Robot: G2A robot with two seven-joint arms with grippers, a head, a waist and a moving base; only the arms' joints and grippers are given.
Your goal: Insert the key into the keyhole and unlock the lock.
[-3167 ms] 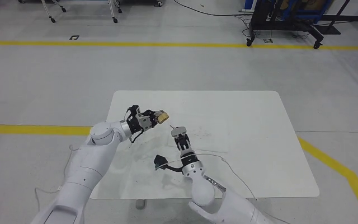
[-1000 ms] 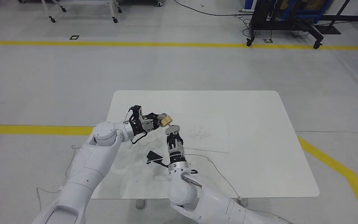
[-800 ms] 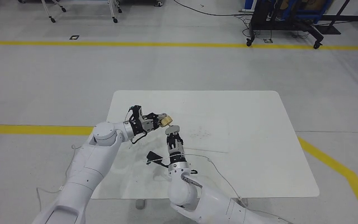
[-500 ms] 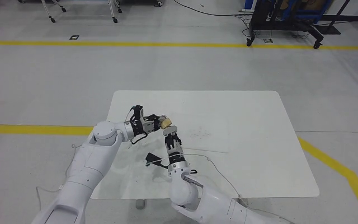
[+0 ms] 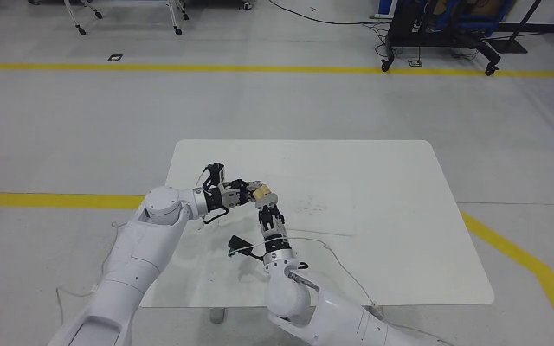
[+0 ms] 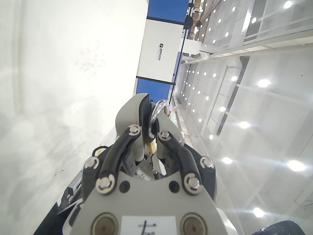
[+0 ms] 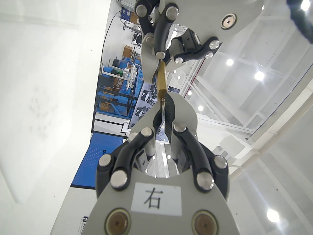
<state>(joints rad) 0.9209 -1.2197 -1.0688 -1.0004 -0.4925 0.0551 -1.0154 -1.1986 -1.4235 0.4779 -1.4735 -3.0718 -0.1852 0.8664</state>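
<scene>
Right tool, clamping small silver metal key, had closed on left tool gripping rectangular brass padlock; key tip sat at padlock base, insertion probably starting.

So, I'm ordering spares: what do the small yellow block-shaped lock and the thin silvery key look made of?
The small yellow block-shaped lock looks like brass: golden sides with a dull metallic sheen. The thin silvery key seems steel or nickel-plated metal, pale grey and shiny, though little of it shows.
</scene>
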